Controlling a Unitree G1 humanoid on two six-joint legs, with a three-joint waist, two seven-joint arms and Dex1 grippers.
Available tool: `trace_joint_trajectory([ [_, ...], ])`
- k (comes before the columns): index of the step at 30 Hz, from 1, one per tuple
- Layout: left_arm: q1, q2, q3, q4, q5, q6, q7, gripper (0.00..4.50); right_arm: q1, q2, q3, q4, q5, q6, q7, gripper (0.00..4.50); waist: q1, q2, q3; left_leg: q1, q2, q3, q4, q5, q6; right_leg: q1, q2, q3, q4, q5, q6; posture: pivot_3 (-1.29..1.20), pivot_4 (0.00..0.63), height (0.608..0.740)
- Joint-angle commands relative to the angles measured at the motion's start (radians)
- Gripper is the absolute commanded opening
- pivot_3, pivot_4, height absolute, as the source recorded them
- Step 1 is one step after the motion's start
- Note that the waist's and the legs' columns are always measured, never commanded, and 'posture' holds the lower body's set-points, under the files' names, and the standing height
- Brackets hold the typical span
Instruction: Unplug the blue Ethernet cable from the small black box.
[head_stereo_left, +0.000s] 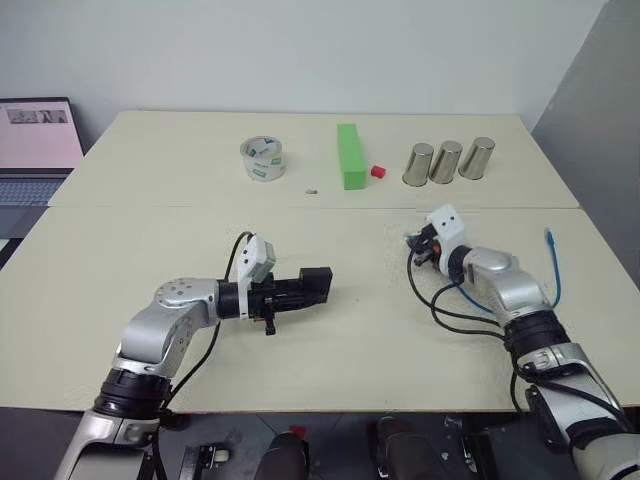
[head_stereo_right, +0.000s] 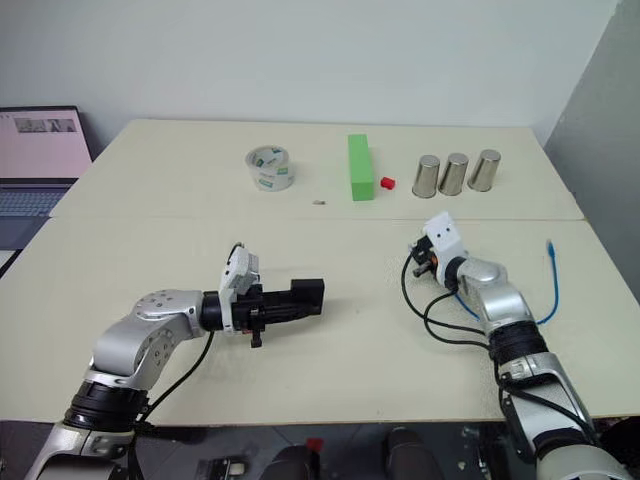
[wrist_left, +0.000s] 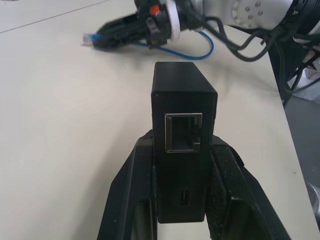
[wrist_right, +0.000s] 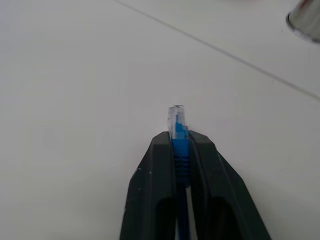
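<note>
Beige table (head_stereo_left: 300, 350) w/ centre seam; grey wall (head_stereo_left: 300, 50) behind; laptop (head_stereo_left: 35, 150) far left

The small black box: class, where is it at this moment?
The small black box sits between the left gripper's fingers, left of centre over the near table, its port empty.

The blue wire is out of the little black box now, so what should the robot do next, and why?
Probably lower the right gripper and let go. The blue Ethernet cable plug is pinched between its fingers just above the table, and the small black box in the left gripper shows an empty socket, so the unplugging looks done.
</note>
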Motion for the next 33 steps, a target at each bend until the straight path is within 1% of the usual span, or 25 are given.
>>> trace_joint_trajectory([
  [1, 0.023, -0.018, 0.022, -0.047, 0.027, -0.039, 0.065, 0.78, 0.001, 0.006, -0.053, -0.036, 0.017, 0.012, 0.014, 1.66, 0.000, 0.000, 0.000, 0.000, 0.000, 0.000, 0.000, 0.000, 0.000, 0.000, 0.000, 0.000, 0.000, 0.000, 0.000, 0.00, 0.150, 0.740],
  [3, 0.033, -0.033, 0.033, -0.031, 0.053, -0.069, 0.111, 0.78, 0.018, -0.010, -0.066, -0.096, 0.032, 0.043, 0.047, 2.09, 0.000, 0.000, 0.000, 0.000, 0.000, 0.000, 0.000, 0.000, 0.000, 0.000, 0.000, 0.000, 0.000, 0.000, 0.000, 0.00, 0.150, 0.740],
  [4, 0.034, -0.046, 0.044, -0.011, 0.080, -0.102, 0.153, 0.78, 0.030, -0.022, -0.078, -0.146, 0.052, 0.077, 0.071, 2.38, 0.000, 0.000, 0.000, 0.000, 0.000, -0.001, 0.000, 0.000, 0.000, 0.000, 0.000, 0.000, 0.001, 0.000, 0.000, 0.00, 0.150, 0.740],
  [5, 0.030, -0.063, 0.059, 0.023, 0.114, -0.147, 0.210, 0.78, 0.044, -0.039, -0.086, -0.208, 0.072, 0.112, 0.102, 2.54, 0.001, 0.000, 0.000, 0.000, 0.000, -0.001, 0.000, 0.000, 0.000, 0.000, 0.000, 0.000, 0.001, 0.000, 0.000, 0.00, 0.150, 0.740],
  [6, 0.028, -0.075, 0.070, 0.045, 0.138, -0.180, 0.249, 0.78, 0.055, -0.051, -0.092, -0.254, 0.086, 0.139, 0.123, 2.86, 0.003, 0.001, 0.000, 0.000, 0.000, -0.001, 0.000, 0.000, 0.000, 0.000, 0.000, 0.000, 0.001, 0.000, 0.000, 0.00, 0.150, 0.740],
  [9, -0.014, -0.129, 0.137, 0.172, 0.223, -0.308, 0.444, 0.78, 0.099, -0.109, -0.085, -0.450, 0.155, 0.218, 0.236, 3.56, 0.006, 0.001, 0.001, 0.001, 0.000, -0.001, 0.001, 0.000, 0.000, 0.000, 0.000, 0.000, 0.001, 0.000, 0.000, 0.00, 0.150, 0.740],
  [12, -0.052, -0.158, 0.189, 0.290, 0.269, -0.448, 0.544, 0.78, 0.123, -0.138, -0.076, -0.610, 0.218, 0.274, 0.301, 4.26, 0.006, 0.001, 0.001, 0.001, 0.000, -0.001, 0.001, 0.000, 0.000, 0.001, 0.000, -0.001, 0.001, 0.000, 0.001, 0.00, 0.150, 0.740],
  [15, -0.090, -0.181, 0.226, 0.413, 0.290, -0.555, 0.611, 0.78, 0.129, -0.141, -0.052, -0.736, 0.260, 0.315, 0.337, 4.26, 0.005, 0.001, 0.001, 0.001, 0.000, -0.001, 0.001, 0.000, 0.000, 0.001, 0.000, -0.001, 0.001, 0.000, 0.001, 0.00, 0.150, 0.740],
  [18, -0.121, -0.196, 0.226, 0.550, 0.345, -0.664, 0.690, 0.78, 0.131, -0.138, 0.001, -0.829, 0.267, 0.339, 0.362, 4.26, 0.007, 0.001, 0.000, 0.001, 0.000, -0.001, 0.001, 0.000, 0.000, 0.001, 0.000, -0.001, 0.001, 0.000, 0.001, 0.00, 0.150, 0.740],
  [21, -0.154, -0.239, 0.246, 0.656, 0.327, -0.691, 0.729, 0.78, 0.134, -0.139, 0.046, -0.861, 0.232, 0.326, 0.359, 4.26, 0.013, 0.001, 0.000, 0.001, -0.001, -0.002, 0.001, 0.000, 0.000, 0.001, 0.000, -0.001, 0.000, 0.001, 0.001, 0.00, 0.150, 0.740],
  [24, -0.159, -0.263, 0.252, 0.714, 0.327, -0.710, 0.743, 0.78, 0.139, -0.145, 0.066, -0.865, 0.213, 0.317, 0.357, 4.26, 0.021, 0.000, 0.000, 0.000, -0.001, -0.002, 0.002, 0.000, 0.000, 0.001, -0.001, -0.002, 0.000, 0.001, 0.002, 0.00, 0.150, 0.740],
  [26, -0.148, -0.276, 0.262, 0.721, 0.295, -0.690, 0.705, 1.49, 0.145, -0.150, 0.071, -0.867, 0.206, 0.312, 0.357, 4.32, 0.022, 0.000, 0.000, 0.000, -0.001, -0.002, 0.002, 0.000, 0.000, 0.001, -0.001, -0.002, 0.000, 0.001, 0.002, 0.00, 0.150, 0.740],
  [27, -0.143, -0.279, 0.265, 0.719, 0.283, -0.681, 0.694, 1.65, 0.147, -0.153, 0.073, -0.868, 0.199, 0.308, 0.357, 4.32, 0.022, 0.000, 0.000, 0.000, -0.001, -0.002, 0.002, 0.000, 0.000, 0.001, -0.001, -0.002, 0.000, 0.001, 0.002, 0.00, 0.150, 0.740],
  [28, -0.134, -0.282, 0.270, 0.711, 0.271, -0.673, 0.683, 1.95, 0.151, -0.157, 0.076, -0.868, 0.190, 0.303, 0.355, 4.32, 0.022, 0.000, 0.000, 0.001, -0.001, -0.002, 0.002, 0.000, 0.000, 0.002, -0.001, -0.002, 0.000, 0.001, 0.002, 0.00, 0.150, 0.740],
  [29, -0.120, -0.279, 0.269, 0.697, 0.268, -0.669, 0.672, 2.14, 0.154, -0.159, 0.077, -0.868, 0.184, 0.301, 0.353, 4.32, 0.022, 0.000, 0.000, 0.001, -0.001, -0.002, 0.002, 0.000, 0.000, 0.002, -0.001, -0.002, 0.000, 0.001, 0.002, 0.00, 0.150, 0.740],
  [30, -0.106, -0.275, 0.270, 0.679, 0.266, -0.665, 0.664, 2.24, 0.157, -0.159, 0.076, -0.869, 0.182, 0.303, 0.350, 4.32, 0.022, 0.000, 0.000, 0.001, -0.001, -0.002, 0.002, 0.000, 0.000, 0.002, -0.001, -0.003, 0.000, 0.001, 0.002, 0.00, 0.150, 0.740],
  [31, -0.082, -0.270, 0.276, 0.644, 0.257, -0.647, 0.661, 2.58, 0.164, -0.160, 0.072, -0.874, 0.182, 0.307, 0.346, 4.32, 0.021, 0.001, 0.000, 0.001, -0.001, -0.002, 0.002, 0.000, 0.000, 0.002, -0.001, -0.002, 0.000, 0.001, 0.002, 0.00, 0.150, 0.740],
  [33, -0.028, -0.261, 0.287, 0.562, 0.241, -0.599, 0.666, 2.90, 0.184, -0.161, 0.064, -0.889, 0.189, 0.319, 0.337, 4.32, 0.016, 0.001, 0.000, 0.001, -0.001, -0.002, 0.001, 0.000, 0.000, 0.002, -0.001, -0.002, 0.000, 0.001, 0.002, 0.00, 0.150, 0.740],
])
